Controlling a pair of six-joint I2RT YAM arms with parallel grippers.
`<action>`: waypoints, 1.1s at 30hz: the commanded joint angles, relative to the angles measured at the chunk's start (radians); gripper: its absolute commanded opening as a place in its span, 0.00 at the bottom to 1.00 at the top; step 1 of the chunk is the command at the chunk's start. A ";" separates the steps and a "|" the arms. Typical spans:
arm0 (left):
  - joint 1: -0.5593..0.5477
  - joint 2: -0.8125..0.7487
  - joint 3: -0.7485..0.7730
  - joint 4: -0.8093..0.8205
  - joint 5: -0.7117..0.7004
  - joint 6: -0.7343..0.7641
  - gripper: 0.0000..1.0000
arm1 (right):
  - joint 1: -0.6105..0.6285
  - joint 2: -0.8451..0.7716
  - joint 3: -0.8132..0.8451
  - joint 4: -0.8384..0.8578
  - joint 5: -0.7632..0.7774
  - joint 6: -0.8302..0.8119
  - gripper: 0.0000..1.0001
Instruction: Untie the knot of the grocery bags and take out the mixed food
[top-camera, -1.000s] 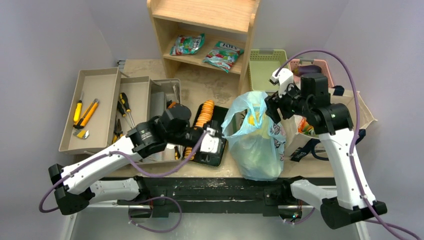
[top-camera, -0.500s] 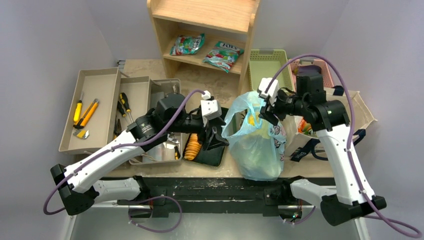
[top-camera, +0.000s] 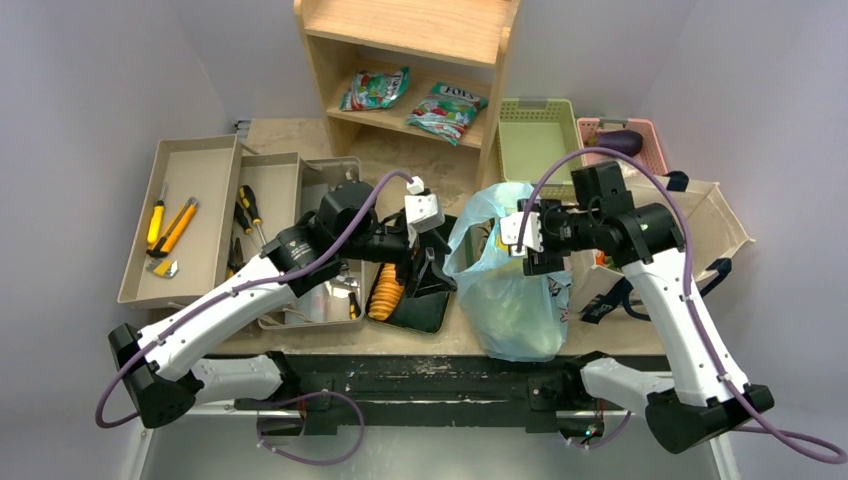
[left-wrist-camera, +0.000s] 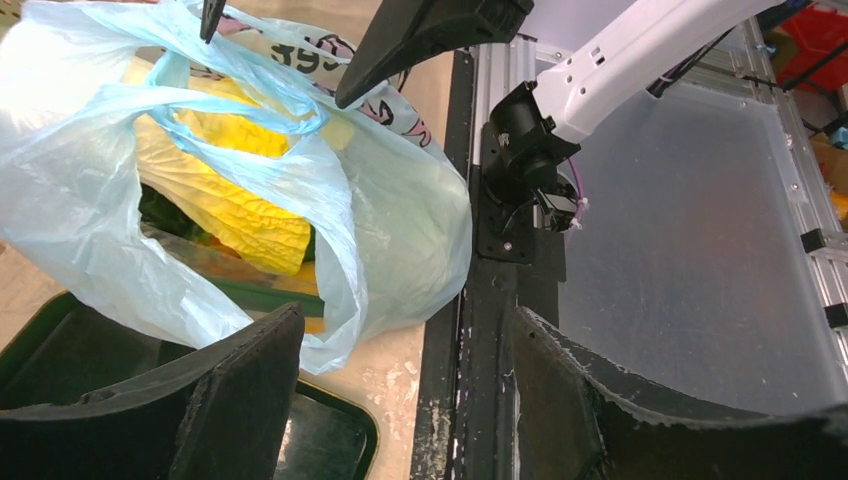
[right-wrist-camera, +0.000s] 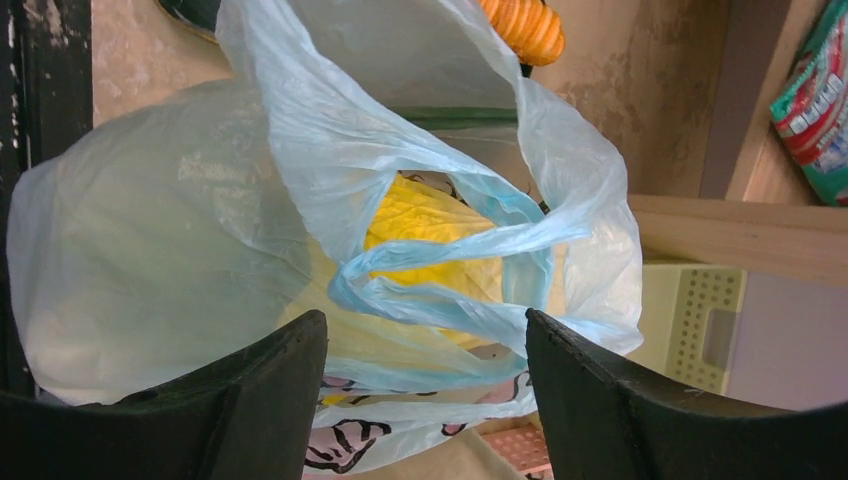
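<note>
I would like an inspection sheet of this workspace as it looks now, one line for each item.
Surface: beige table, stained and crowded.
Job's things: light-blue bag stands at the near edge, handles crossed over yellow produce; canvas tote to its right.
Clutter: tool trays, ridged bread roll, snack packets, green basket, pink basket.
Grippers: left gripper open, beside the bag; right gripper open, facing the bag's mouth; neither holds anything.
Cables: purple cables loop above both arms.
Surroundings: wooden shelf, plain walls.
</note>
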 joint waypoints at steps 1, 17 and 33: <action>0.001 0.013 0.016 0.032 0.048 -0.009 0.73 | 0.024 -0.018 -0.043 0.045 0.037 -0.166 0.71; 0.036 0.035 0.008 0.061 0.043 0.034 0.73 | 0.050 0.040 -0.022 0.179 0.086 -0.172 0.00; -0.063 0.278 0.139 0.221 -0.232 -0.055 0.73 | -0.006 0.140 0.148 0.371 0.228 0.437 0.00</action>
